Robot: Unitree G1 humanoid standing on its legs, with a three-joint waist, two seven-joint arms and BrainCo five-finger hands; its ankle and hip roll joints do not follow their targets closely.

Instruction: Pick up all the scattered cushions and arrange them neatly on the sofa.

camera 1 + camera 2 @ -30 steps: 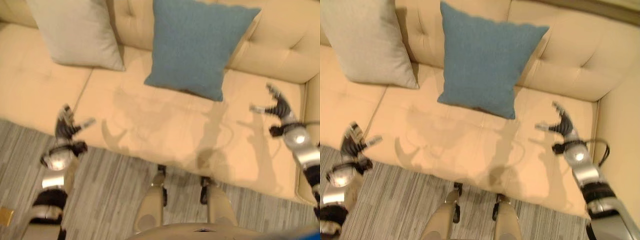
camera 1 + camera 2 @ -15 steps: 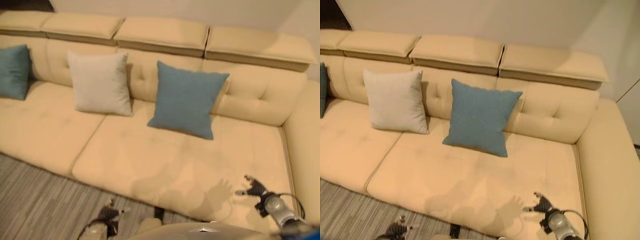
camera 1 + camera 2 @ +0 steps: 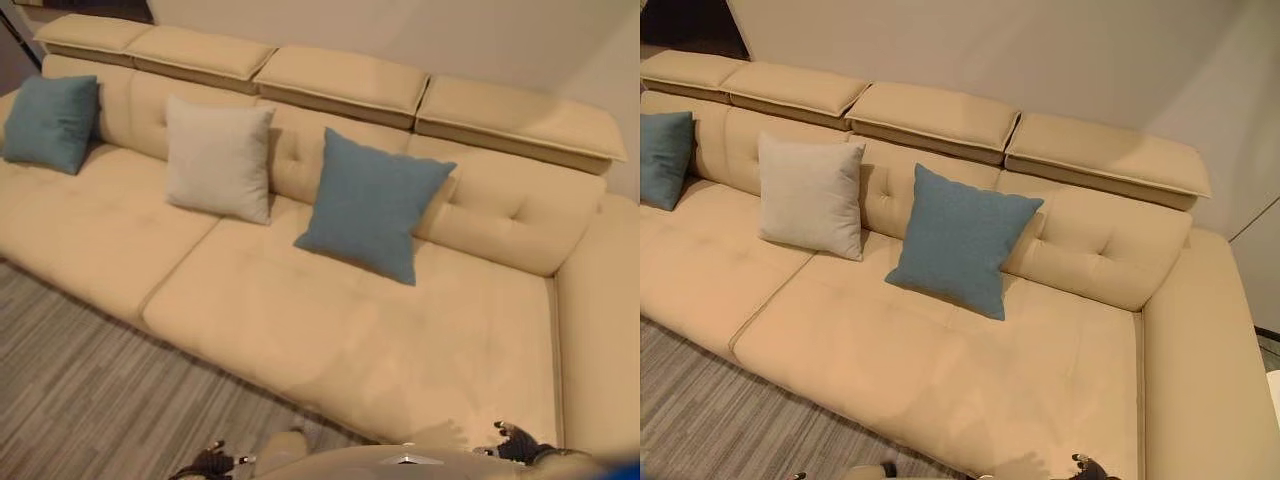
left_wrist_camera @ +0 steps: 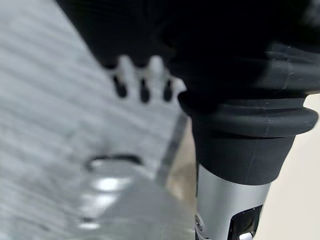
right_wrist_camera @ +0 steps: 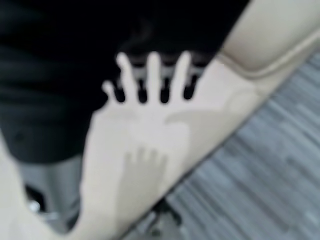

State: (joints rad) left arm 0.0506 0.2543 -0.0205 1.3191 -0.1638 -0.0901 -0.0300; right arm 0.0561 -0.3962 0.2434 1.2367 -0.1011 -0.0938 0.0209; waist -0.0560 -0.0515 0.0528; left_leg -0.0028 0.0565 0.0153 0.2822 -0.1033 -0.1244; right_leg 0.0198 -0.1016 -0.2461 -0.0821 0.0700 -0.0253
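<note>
Beige sofa point(image 3: 330, 330) runs across the head views, back and headrests along the top, seat in the middle, armrest at right edge.

Three cushions on the seat, all upright, leaning on the backrest:
- blue cushion point(image 3: 50, 122), upper left of frame, at the sofa's far left end.
- grey cushion point(image 3: 217, 160), upper left of centre, well apart from the first.
- second blue cushion point(image 3: 372, 203), centre of frame, tilted so one corner points down; near the grey one, a gap of bare backrest between them.

Striped grey floor point(image 3: 90, 400) fills the lower left, in front of the seat edge.

Left hand point(image 3: 212, 462) at bottom edge, left of centre, over the floor. Own wrist view: fingers point(image 4: 142, 80) straight, side by side, nothing held, floor beyond them.

Right hand point(image 3: 515, 443) at bottom edge, lower right, over the seat's front part. Own wrist view: fingers point(image 5: 152, 75) straight and slightly spread, holding nothing, above the beige seat, their shadow on the fabric; seat edge and floor beside.
</note>
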